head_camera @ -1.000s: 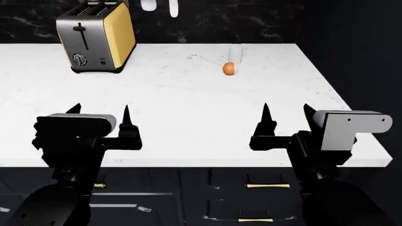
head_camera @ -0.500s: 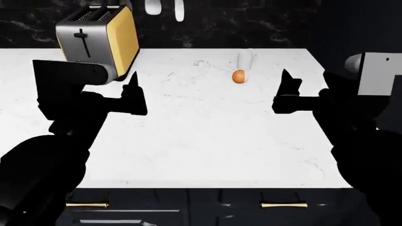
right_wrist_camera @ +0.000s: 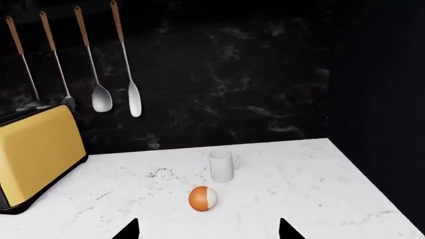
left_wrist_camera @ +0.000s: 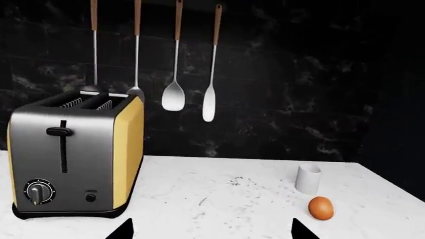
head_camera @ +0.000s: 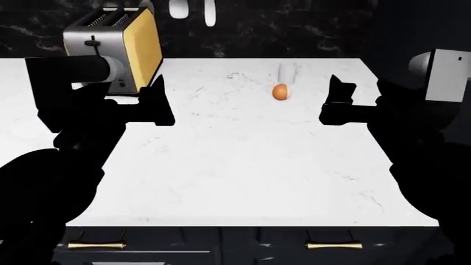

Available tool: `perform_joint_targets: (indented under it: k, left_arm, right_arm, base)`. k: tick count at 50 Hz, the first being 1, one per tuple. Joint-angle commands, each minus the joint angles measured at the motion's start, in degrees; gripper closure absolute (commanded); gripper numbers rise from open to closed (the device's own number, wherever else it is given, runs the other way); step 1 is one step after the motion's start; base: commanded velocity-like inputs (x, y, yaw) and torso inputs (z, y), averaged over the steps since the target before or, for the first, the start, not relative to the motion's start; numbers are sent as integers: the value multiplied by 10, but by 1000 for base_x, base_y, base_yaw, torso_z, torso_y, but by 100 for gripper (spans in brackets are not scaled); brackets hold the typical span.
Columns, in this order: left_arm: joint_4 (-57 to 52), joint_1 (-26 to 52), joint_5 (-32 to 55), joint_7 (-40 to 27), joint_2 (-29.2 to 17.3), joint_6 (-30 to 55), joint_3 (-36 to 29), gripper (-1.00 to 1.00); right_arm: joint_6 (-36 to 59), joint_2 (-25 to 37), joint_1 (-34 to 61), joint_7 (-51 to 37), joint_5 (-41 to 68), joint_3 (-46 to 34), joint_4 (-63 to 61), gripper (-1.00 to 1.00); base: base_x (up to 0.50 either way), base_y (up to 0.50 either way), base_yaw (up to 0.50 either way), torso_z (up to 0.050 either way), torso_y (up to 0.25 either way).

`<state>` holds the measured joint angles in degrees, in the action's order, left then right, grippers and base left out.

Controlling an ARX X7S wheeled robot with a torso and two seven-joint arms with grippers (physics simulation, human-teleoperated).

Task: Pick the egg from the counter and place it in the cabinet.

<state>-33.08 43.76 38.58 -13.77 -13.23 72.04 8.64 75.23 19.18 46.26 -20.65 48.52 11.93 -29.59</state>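
From your head view, the egg (head_camera: 281,91) sits upright on the counter (head_camera: 243,165), just before the white cup (head_camera: 288,70); toaster (head_camera: 121,41) far left. Both wrist views show each pincer released, fingertips spread, the egg (right_wrist_camera: 202,198) ahead unobstructed.

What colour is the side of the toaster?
The toaster has a yellow side panel and a silver metal front; the left wrist view shows it best.
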Motion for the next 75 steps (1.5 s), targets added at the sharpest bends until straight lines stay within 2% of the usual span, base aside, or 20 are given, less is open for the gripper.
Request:
perform_joint_targets:
  k: [1,75]
  left_arm:
    - [-7,0,12,-3,-2,5,4,-100]
    - [-21,-12,49,-30,-32,6,10,-100]
  right_arm:
    - [8,-2,3,-7,14,5,-3,-100]
    - [16,6,-28,-45,74,27,-30,-100]
  base:
    - [152,0,0,0,0]
    - [214,0,0,0,0]
